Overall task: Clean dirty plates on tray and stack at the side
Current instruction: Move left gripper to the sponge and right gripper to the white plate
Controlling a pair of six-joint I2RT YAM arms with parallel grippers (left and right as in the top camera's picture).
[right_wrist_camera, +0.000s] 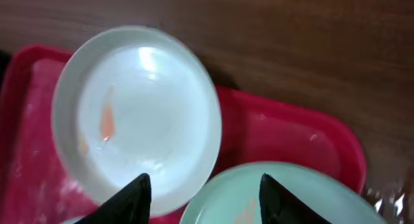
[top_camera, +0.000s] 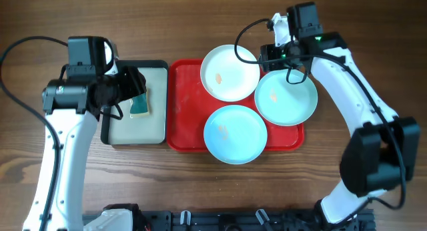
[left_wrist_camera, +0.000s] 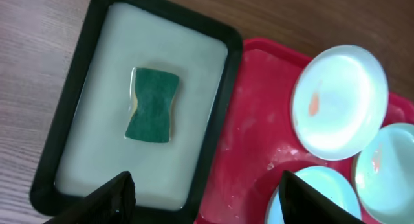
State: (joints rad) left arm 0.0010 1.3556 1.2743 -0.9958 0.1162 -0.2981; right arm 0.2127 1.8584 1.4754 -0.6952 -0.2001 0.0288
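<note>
1. Nearest the left wrist lens, the left gripper (left_wrist_camera: 207, 199) shows two dark fingers spread wide with nothing between them. It hangs over the black-rimmed tray.
2. Just beyond it, a green sponge (left_wrist_camera: 152, 105) lies flat in the pale inside of the black-rimmed tray (left_wrist_camera: 90, 133), left of centre. We judge the sponge soft, and its narrowed waist suits the fingers.
3. The right gripper (right_wrist_camera: 204, 191) is likewise spread and empty, low in its frame.
4. Below it, all three plates sit on the red tray (top_camera: 183, 111): the white plate (top_camera: 230, 72) at upper centre, the right blue plate (top_camera: 286, 97) touching it, and the lower blue plate (top_camera: 235, 133) nearest the bottom. Each carries a faint orange smudge.
5. We judge them light, stiff and slick. They are best pinched at the raised rim, and each juts past the tray's edge, so a finger could slip under there.
</note>
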